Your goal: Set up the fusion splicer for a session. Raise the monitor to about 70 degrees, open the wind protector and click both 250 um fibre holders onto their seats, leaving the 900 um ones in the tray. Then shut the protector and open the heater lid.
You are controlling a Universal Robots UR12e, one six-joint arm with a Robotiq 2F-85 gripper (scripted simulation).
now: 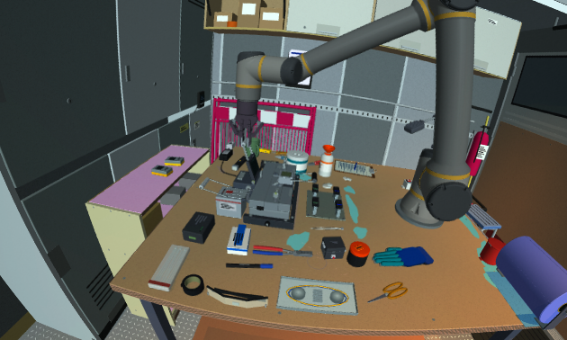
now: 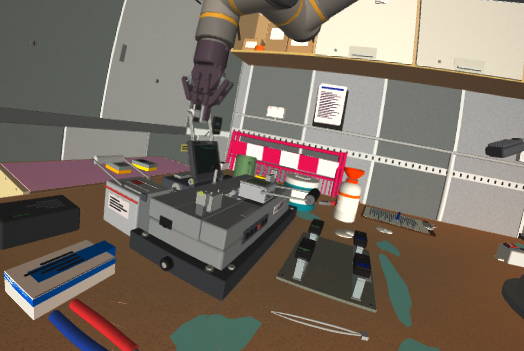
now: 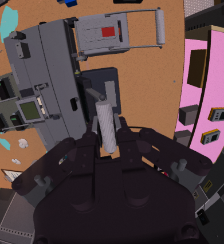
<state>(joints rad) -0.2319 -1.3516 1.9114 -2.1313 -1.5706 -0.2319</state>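
The fusion splicer (image 1: 272, 189) (image 2: 215, 223) (image 3: 44, 83) sits on a black base at the middle of the bench. Its dark monitor (image 1: 251, 164) (image 2: 204, 161) (image 3: 102, 91) is raised steeply at the splicer's far end, with a grey roller handle (image 3: 106, 127) on its top edge. I grip that monitor handle in my closed gripper (image 1: 247, 140) (image 2: 199, 121) (image 3: 107, 143), directly above the monitor. The wind protector (image 2: 220, 203) lies flat on the splicer. Several fibre holders (image 1: 325, 198) (image 2: 332, 251) stand on the grey tray (image 2: 330, 273) to the splicer's right.
A small grey case with a wire handle (image 1: 230, 202) (image 3: 104, 34) stands close beside the splicer and monitor. A red-and-white barrier (image 1: 273, 123) stands behind them, with a green mug (image 2: 245, 165), a tape reel and a bottle (image 1: 326, 162) nearby. A pink-topped cabinet (image 1: 156, 175) adjoins the bench.
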